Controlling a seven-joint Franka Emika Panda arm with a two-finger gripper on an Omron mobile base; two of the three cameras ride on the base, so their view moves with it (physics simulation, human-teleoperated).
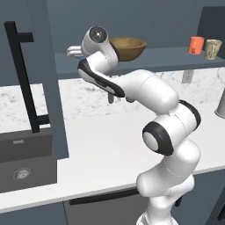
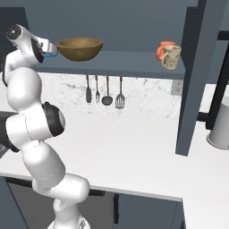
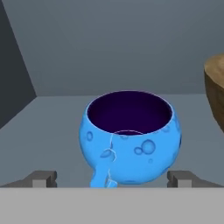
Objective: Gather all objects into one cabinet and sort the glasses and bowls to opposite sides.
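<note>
**A:** What is the gripper (image 3: 112,178) doing right now?

**B:** Its jaws stand wide apart and hold nothing. The two finger tips (image 3: 42,178) flank the blue mug (image 3: 130,138), which sits on the cabinet floor (image 3: 52,131) just ahead of them, upright, dark inside showing.

**A:** Are they touching the mug?

**B:** I can't tell for certain; in the hand view the tips look slightly clear of its sides.

**A:** Why there, at the far left?

**B:** My reading is that the blue mug is meant for the other end. The wooden bowl (image 2: 80,48) stands just beside the blue mug, on the same shelf (image 2: 125,62), while the orange-red cup (image 1: 196,45) and the beige mug (image 1: 212,48) stand together at the opposite end, well apart from the bowl.

**A:** So the sorting looks done?

**B:** It seems nearly so: all four pieces are inside one cabinet, glasses on one side, the bowl and the blue mug on the other. The open door (image 1: 48,79) with its black bar handle (image 1: 22,74) hangs to the left.

**A:** Any risk?

**B:** The wrist sits close to the wooden bowl, so a careless move could nudge it.
</note>
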